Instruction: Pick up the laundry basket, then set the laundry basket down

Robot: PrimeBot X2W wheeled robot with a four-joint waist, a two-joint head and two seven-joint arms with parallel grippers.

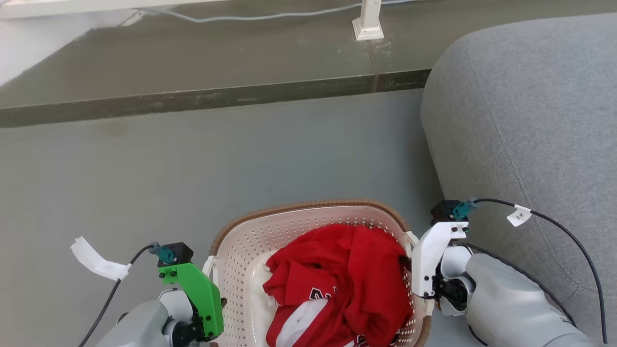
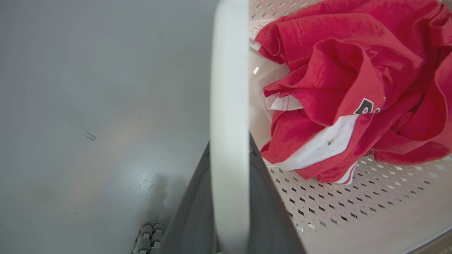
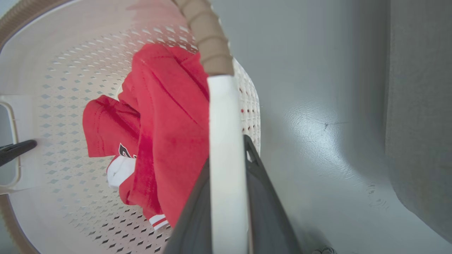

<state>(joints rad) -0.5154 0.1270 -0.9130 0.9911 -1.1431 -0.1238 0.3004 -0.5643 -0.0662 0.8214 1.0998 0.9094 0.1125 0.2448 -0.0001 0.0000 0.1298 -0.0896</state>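
Note:
The laundry basket (image 1: 308, 208), cream-white and perforated with a brown woven rim, sits at the bottom centre of the head view. A crumpled red and white shirt (image 1: 347, 279) lies inside it. My left gripper (image 2: 229, 144), under its green mount (image 1: 197, 289), is shut on the basket's left loop handle (image 2: 229, 88), one dark finger on each side. My right gripper (image 3: 227, 151), under its white mount (image 1: 434, 255), is shut the same way on the right handle (image 3: 226, 141). Whether the basket's base touches the floor is hidden.
A grey sofa (image 1: 530, 120) stands close beside my right arm. Grey floor (image 1: 193, 168) stretches ahead of the basket and to its left. A dark raised ledge (image 1: 217, 96) crosses the back, with a white post (image 1: 368, 24) and a cable on it.

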